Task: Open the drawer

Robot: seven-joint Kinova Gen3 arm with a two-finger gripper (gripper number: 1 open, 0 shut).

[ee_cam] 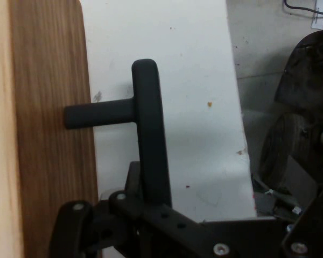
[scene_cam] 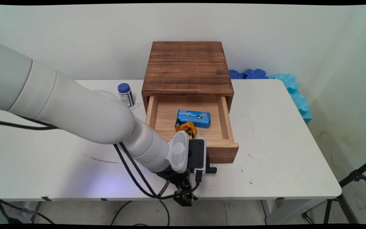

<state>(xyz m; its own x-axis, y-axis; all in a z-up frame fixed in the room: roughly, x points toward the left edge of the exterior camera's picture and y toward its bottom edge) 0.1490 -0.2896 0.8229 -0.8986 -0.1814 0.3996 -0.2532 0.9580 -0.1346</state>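
A dark wooden cabinet [scene_cam: 186,67] stands at the table's back, and its light wood drawer [scene_cam: 224,122] is pulled out. Inside lie a blue box [scene_cam: 193,118] and an orange snack packet [scene_cam: 186,128]. My gripper [scene_cam: 199,173] hangs low before the drawer front [ee_cam: 48,134], near the table's front edge. The black T-shaped handle [ee_cam: 148,134] sticks out from that front, and its bar runs down between my spread fingers. The gripper [ee_cam: 167,226] is open around the handle and is not clamped on it.
A small white bottle with a blue cap [scene_cam: 126,94] stands left of the cabinet. Blue foam pieces [scene_cam: 284,84] lie behind the white table [scene_cam: 281,143] at the right. A black tripod leg [scene_cam: 354,178] stands off the table's right corner.
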